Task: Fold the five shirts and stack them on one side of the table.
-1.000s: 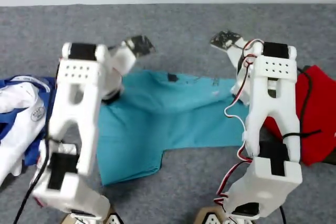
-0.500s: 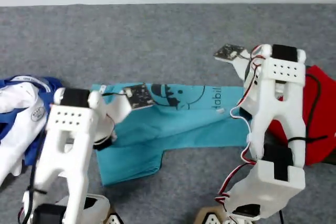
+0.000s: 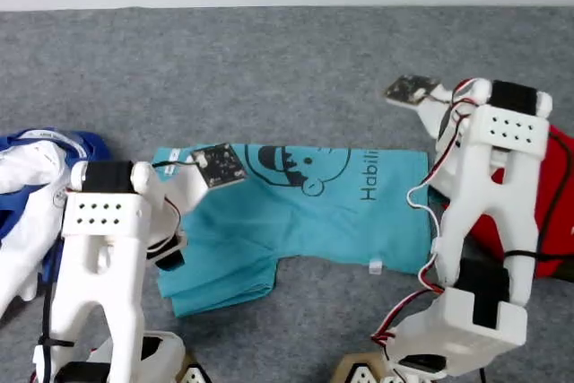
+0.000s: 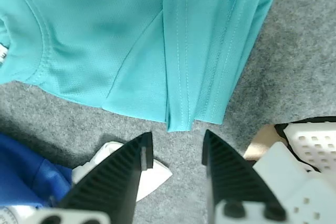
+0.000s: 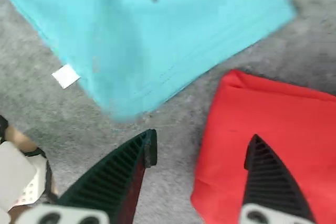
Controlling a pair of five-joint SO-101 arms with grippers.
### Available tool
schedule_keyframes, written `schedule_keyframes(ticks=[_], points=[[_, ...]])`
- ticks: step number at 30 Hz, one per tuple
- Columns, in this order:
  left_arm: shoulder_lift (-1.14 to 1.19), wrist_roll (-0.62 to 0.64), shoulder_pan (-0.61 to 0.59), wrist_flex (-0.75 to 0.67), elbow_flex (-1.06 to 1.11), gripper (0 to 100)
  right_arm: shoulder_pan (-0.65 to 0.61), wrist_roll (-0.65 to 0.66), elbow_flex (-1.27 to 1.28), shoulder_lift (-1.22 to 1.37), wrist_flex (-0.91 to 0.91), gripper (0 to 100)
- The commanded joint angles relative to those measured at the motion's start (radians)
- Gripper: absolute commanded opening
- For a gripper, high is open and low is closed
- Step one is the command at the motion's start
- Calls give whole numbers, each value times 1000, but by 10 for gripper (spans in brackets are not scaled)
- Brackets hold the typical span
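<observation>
Step in hand, as I judge it: folding the teal shirt [image 3: 305, 213], which lies flat at mid-table [image 3: 296, 60], print up, with its left sleeve sticking out toward the near side.

My left gripper [image 4: 177, 140] hangs over that sleeve's near edge, jaws spread, holding nothing. My right gripper [image 5: 203, 140] hangs over the gap between the shirt's right hem and the folded red shirt [image 5: 273, 124], jaws also spread and empty. A blue and white pile [image 3: 36, 186] waits at far left.

Next move, probably: close each gripper, still empty, and move it up and away.
</observation>
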Motion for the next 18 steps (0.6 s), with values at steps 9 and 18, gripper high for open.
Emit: schedule_keyframes(ticks=[9, 18], points=[[21, 437, 5, -336, -163, 51, -159, -256, -80, 81, -234, 50], [298, 635, -3, -470, -180, 5, -194, -353, -83, 357, -472, 9]])
